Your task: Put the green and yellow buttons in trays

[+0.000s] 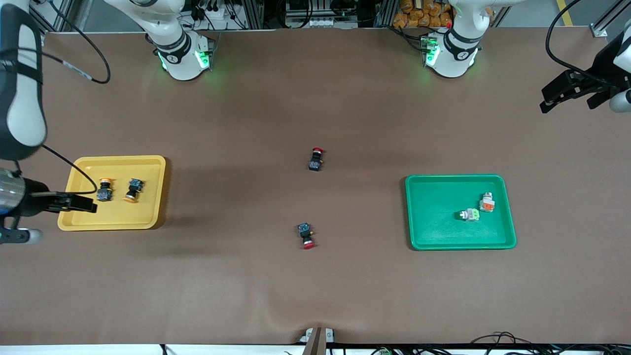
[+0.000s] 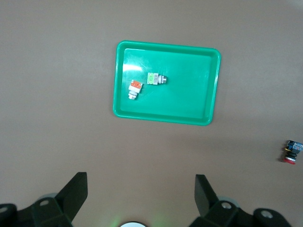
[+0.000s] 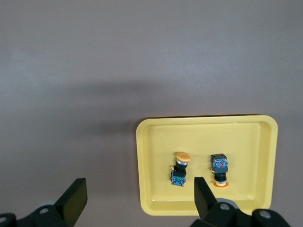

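Observation:
The yellow tray [image 1: 148, 197] holds two black-bodied buttons with orange-yellow caps [image 1: 104, 190] [image 1: 133, 190]. They also show in the right wrist view [image 3: 180, 168] [image 3: 219, 169]. The green tray [image 1: 434, 217] holds a pale green button [image 1: 470, 215] and an orange-red faced grey button [image 1: 487, 202], both also in the left wrist view [image 2: 155, 79] [image 2: 135, 89]. My right gripper [image 1: 81, 203] [image 3: 139, 187] is open and empty, up over the yellow tray's outer rim. My left gripper [image 1: 557, 96] [image 2: 141, 182] is open and empty, high over bare table at the left arm's end.
Two black switches with red caps lie on the brown table between the trays, one [image 1: 316, 159] farther from the front camera, one [image 1: 305, 235] nearer. One of them shows in the left wrist view [image 2: 290, 152]. Cables hang by the right arm.

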